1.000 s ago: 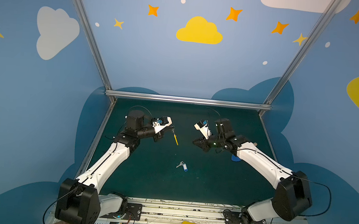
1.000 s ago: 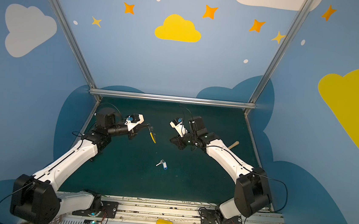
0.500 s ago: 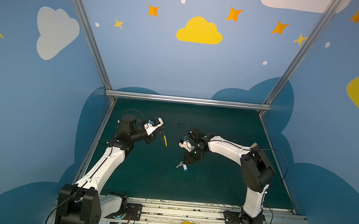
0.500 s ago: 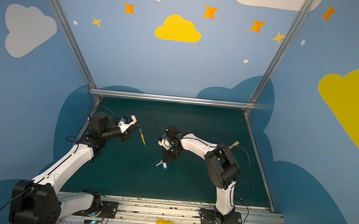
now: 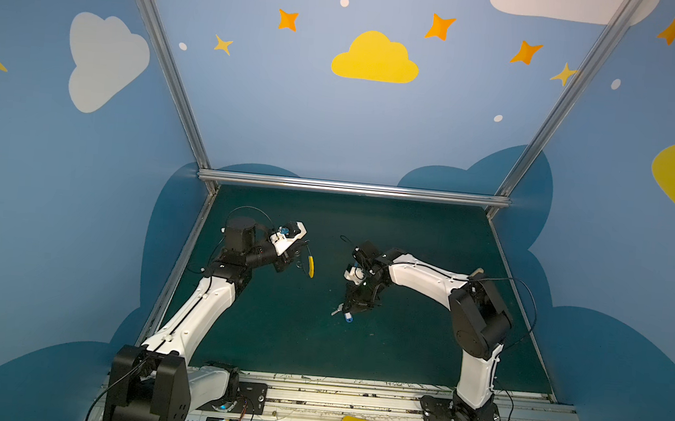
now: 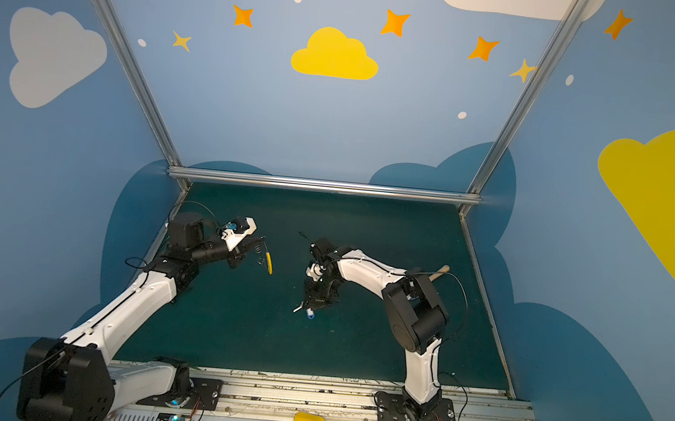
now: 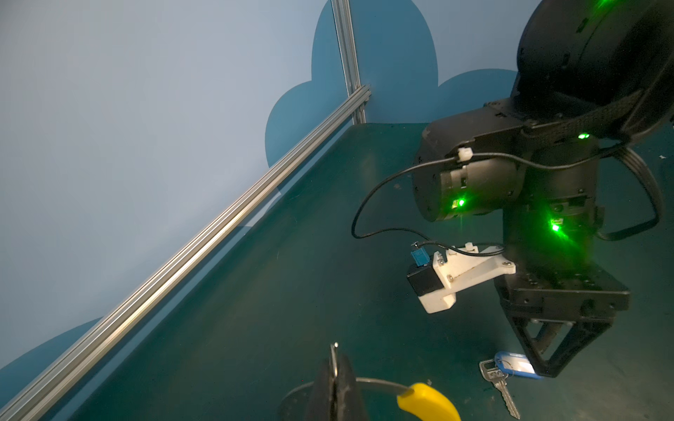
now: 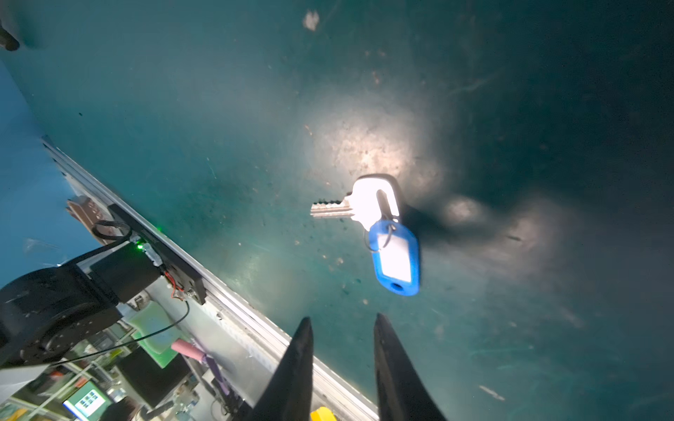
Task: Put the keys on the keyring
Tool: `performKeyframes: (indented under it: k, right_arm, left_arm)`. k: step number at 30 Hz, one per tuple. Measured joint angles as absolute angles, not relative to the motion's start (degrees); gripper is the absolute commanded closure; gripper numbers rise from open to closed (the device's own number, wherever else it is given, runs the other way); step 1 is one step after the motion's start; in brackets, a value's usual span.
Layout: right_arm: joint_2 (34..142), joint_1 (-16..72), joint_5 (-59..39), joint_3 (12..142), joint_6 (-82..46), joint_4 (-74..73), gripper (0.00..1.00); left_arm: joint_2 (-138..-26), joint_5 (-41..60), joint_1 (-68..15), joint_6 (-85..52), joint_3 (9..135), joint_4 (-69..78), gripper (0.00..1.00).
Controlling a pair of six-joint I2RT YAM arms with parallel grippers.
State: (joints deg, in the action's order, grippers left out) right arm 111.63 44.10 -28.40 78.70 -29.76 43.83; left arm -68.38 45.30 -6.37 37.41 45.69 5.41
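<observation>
Since a second earlier, the right arm had folded in from the right side of the mat (image 5: 274,339). That had brought the right gripper (image 8: 343,319) down from well away to just beside the keys (image 8: 392,251). The left arm had drawn back slightly to the left, taking the keyring (image 7: 379,382) with it. The keys had stayed in the same spot on the mat.

In the right wrist view the right gripper's fingers (image 8: 386,357) stood apart with nothing between them. The keys lay flat on the mat just ahead of the tips, not between them and not touching. In both top views the keys (image 5: 343,314) (image 6: 305,311) showed just past the gripper's tip, on its near side.

The left gripper (image 7: 333,368) was pressed together on the keyring's metal band, beside its yellow sleeve (image 7: 426,402). It held the ring off the mat, well apart from the keys.
</observation>
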Motion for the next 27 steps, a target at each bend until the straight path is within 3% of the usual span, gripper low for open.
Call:
performKeyframes:
  k: [12, 27]
  right_arm:
    - [113.0, 44.1, -28.3, 78.8, -41.2, 42.2, 0.69]
    - [116.2, 44.1, -26.1, 78.8, -45.5, 40.0, 0.77]
  left_arm:
    - [-68.5, 47.3, -6.3, 36.4, 45.7, 5.5, 0.96]
    - [-68.5, 48.1, -6.3, 36.4, 45.7, 5.5, 0.96]
